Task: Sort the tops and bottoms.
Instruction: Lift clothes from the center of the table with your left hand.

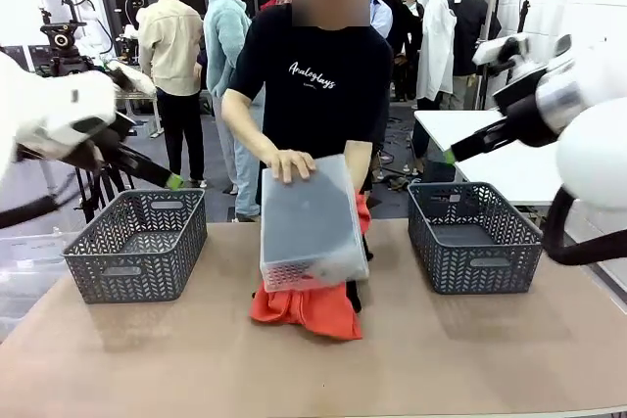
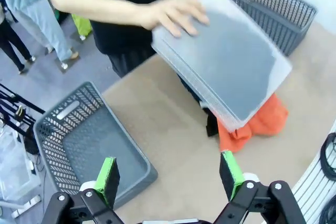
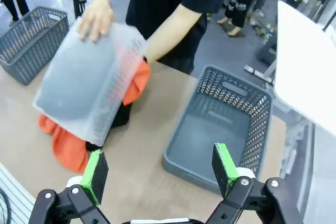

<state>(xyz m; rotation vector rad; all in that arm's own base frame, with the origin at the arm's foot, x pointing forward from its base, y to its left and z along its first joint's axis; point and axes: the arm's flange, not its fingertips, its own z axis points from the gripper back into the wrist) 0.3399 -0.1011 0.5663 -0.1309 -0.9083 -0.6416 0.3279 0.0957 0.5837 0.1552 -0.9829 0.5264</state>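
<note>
While the left hand (image 2: 169,177) and the right hand (image 3: 160,169) hang raised above the surface (image 1: 441,359), both stand released, fingers spread, nothing between them.

Views compared: the front view takes in both baskets at once, with a tilted clear bin (image 1: 312,227) between them under the person's hand (image 1: 291,163). The left wrist view looks down into the left basket (image 1: 137,271). The right wrist view looks into the right basket (image 1: 470,261) and catches the bin's perforated side wall, with the person's other forearm (image 3: 173,27) reaching down behind the bin.

Containers: both baskets show bare floors. The bin leans with its base toward the robot's side, its lower rim on the cloth. A dark grey shade shows through its frosted wall; what it is cannot be told.

Task items: the orange-red top (image 1: 313,308) lies bunched at mid-surface, spilling out from under the bin's lower rim on the robot's side. Its visible part runs crosswise, left to right, with a strip rising along the bin's right edge. Collar and hem cannot be told apart. A black garment (image 1: 355,293) touches it at the right, partly under the bin; its direction cannot be told.
</note>
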